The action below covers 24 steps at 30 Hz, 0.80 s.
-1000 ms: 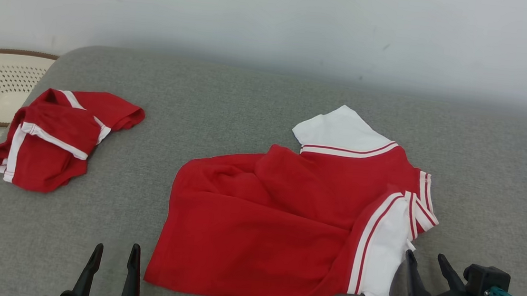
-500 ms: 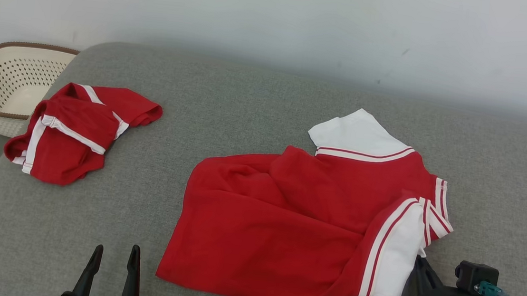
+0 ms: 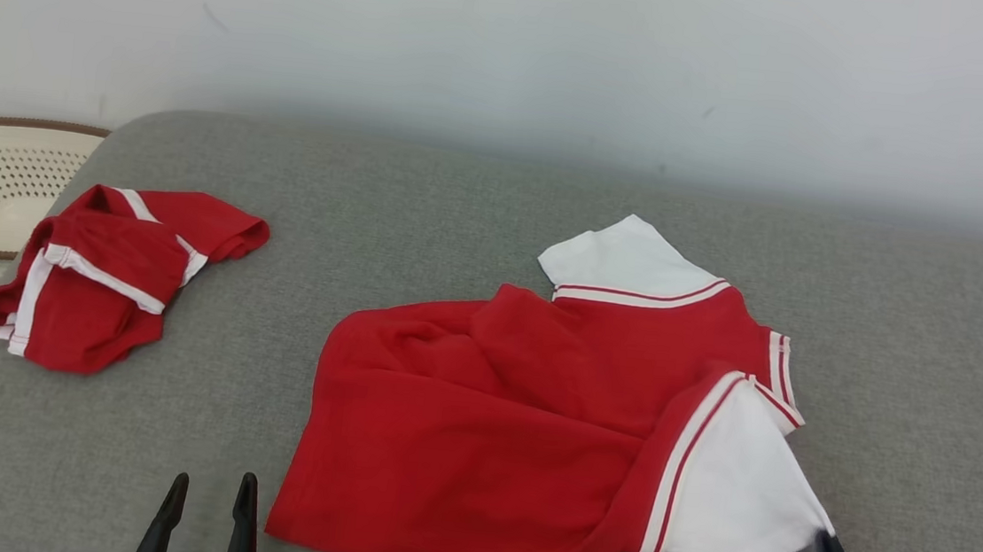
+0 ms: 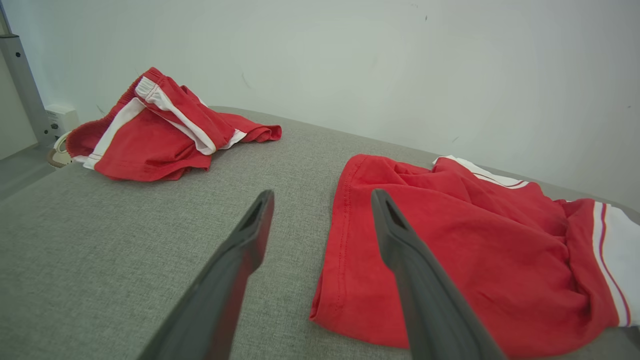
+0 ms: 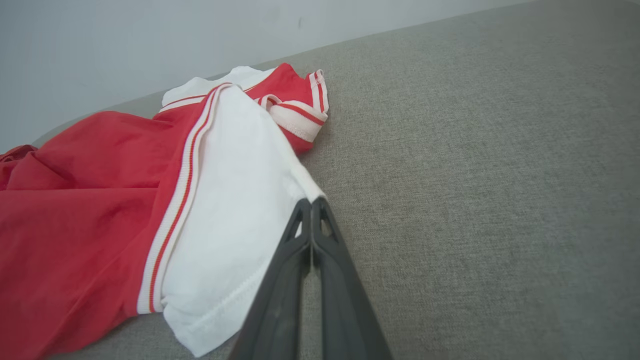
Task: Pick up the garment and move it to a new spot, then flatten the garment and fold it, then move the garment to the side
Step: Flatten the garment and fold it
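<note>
R tool (image 5: 311, 202) pinched shut on white sleeve (image 5: 235, 165) corner of red shirt (image 3: 486, 436), likely to tug it flat. L tool (image 4: 321, 194) wide, empty, near hem (image 4: 345, 225).

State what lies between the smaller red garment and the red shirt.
Bare grey cushion separates the smaller red garment from the shirt, per the head view.
</note>
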### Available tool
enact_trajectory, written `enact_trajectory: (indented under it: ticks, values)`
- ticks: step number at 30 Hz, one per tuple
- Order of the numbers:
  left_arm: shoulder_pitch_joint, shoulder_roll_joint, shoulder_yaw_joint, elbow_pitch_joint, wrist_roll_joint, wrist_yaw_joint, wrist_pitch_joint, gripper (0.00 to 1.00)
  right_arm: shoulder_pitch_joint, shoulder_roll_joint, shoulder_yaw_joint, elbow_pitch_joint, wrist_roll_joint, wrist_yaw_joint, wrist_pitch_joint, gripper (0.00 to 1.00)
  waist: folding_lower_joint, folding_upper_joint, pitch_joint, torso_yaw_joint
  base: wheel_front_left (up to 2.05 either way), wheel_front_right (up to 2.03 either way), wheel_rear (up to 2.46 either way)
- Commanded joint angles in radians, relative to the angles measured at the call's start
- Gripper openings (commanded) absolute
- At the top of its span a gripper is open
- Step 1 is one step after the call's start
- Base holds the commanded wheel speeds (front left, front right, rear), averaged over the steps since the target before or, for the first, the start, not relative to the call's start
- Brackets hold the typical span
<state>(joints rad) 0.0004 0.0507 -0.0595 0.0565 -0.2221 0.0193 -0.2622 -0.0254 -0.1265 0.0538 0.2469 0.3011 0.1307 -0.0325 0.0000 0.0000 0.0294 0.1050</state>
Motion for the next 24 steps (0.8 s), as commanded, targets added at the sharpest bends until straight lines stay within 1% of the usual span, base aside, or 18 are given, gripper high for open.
enact_trajectory:
  ticks: [1, 6, 7, 10, 11, 12, 15, 17, 24]
  values:
    - [0.009, 0.0, -0.002, 0.002, -0.014, 0.002, -0.004, 1.0, 0.077, 0.019, -0.028, -0.087, -0.001, 0.0, 0.048, 0.0, 0.0, 0.0, -0.001, -0.016, 0.0, 0.0, 0.0]
    - [0.004, 0.0, -0.007, 0.007, -0.014, 0.002, -0.004, 1.0, 0.228, 0.059, -0.08, -0.276, 0.004, 0.0, 0.162, 0.0, 0.0, 0.0, 0.005, -0.035, 0.0, 0.0, 0.0]
    - [0.004, 0.0, -0.007, 0.007, -0.014, 0.002, -0.004, 1.0, 0.228, 0.059, -0.08, -0.276, 0.004, 0.0, 0.162, 0.0, 0.0, 0.0, 0.005, -0.035, 0.0, 0.0, 0.0]
    - [0.004, 0.0, -0.004, 0.007, -0.016, 0.003, -0.004, 1.0, 0.285, 0.072, -0.094, -0.328, 0.02, 0.0, 0.217, 0.0, 0.0, 0.0, 0.007, -0.049, 0.0, 0.0, 0.0]
    - [0.003, 0.0, -0.005, 0.01, -0.016, 0.001, -0.004, 1.0, 0.289, 0.073, -0.092, -0.342, 0.009, 0.0, 0.22, 0.64, 0.0, 0.0, 0.007, -0.052, 0.0, 0.0, 0.0]
    - [0.002, 0.0, -0.004, 0.011, -0.016, 0.001, -0.004, 1.0, 0.29, 0.074, -0.094, -0.349, 0.007, 0.0, 0.217, 1.0, 0.0, 0.0, 0.007, -0.055, 0.0, 0.0, 0.0]
    - [-0.001, 0.0, -0.006, 0.016, -0.016, -0.001, -0.004, 1.0, 0.299, 0.075, -0.098, -0.355, -0.045, 0.0, 0.198, 1.0, 0.0, 0.0, 0.001, -0.06, 0.0, 0.0, 0.0]
    - [0.002, 0.0, -0.004, 0.014, -0.016, 0.001, -0.004, 1.0, 0.292, 0.076, -0.102, -0.366, -0.054, 0.0, 0.176, 1.0, 0.0, 0.0, -0.004, -0.064, 0.0, 0.0, 0.0]
    - [0.02, 0.0, 0.012, 0.001, 0.002, -0.002, -0.004, 1.0, 0.238, 0.076, -0.068, -0.405, -0.112, 0.0, 0.052, 1.0, 0.0, 0.0, -0.023, -0.078, 0.0, 0.0, 0.0]
